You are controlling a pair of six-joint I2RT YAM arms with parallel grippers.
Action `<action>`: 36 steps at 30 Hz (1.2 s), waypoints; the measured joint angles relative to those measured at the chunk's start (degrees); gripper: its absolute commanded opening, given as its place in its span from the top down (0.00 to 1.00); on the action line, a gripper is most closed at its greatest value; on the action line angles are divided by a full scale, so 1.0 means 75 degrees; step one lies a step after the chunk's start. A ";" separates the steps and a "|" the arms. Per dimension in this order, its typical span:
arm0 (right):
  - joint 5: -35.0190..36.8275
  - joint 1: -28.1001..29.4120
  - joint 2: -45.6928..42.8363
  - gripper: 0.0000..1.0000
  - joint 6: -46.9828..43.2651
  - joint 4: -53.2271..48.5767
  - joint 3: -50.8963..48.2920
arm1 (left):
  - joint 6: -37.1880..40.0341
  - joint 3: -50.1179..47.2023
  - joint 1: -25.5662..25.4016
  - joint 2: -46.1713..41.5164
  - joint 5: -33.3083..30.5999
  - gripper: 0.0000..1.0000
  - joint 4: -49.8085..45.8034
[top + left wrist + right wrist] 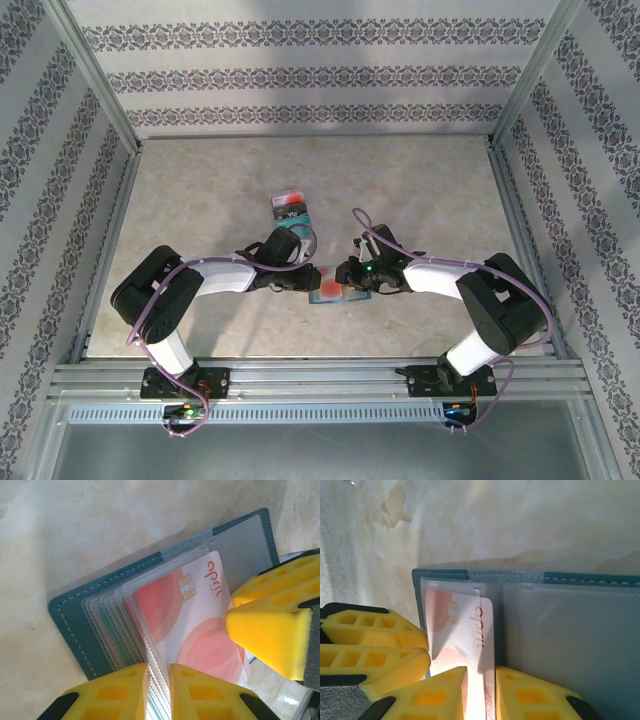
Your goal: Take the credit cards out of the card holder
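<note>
The slate-blue card holder (pixel 318 298) lies open on the table between both arms. Its stitched cover (pixel 75 615) and clear inner sleeves show in the left wrist view. A white and pink credit card (pixel 190 625) with a chip sticks partly out of one sleeve. My left gripper (pixel 159 680) is shut on the edges of the clear sleeves. My right gripper (pixel 482 685) is closing on the near edge of that card (pixel 465 625), which stands up from the holder (pixel 570 577). From above, the left gripper (pixel 305 283) and the right gripper (pixel 348 285) flank the card (pixel 331 289).
A teal and red card (pixel 290 208) lies on the beige table (pixel 440 200) behind the left arm. Metal frame rails and patterned walls close the table in on three sides. Right fingers (pixel 270 630) crowd the left wrist view; left fingers (pixel 370 640) crowd the right one.
</note>
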 measured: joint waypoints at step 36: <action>-0.1209 -0.0781 -0.0198 0.96 0.0941 0.2145 -0.1061 | 0.0003 0.0256 -0.0006 0.0102 -0.0157 0.86 -0.0391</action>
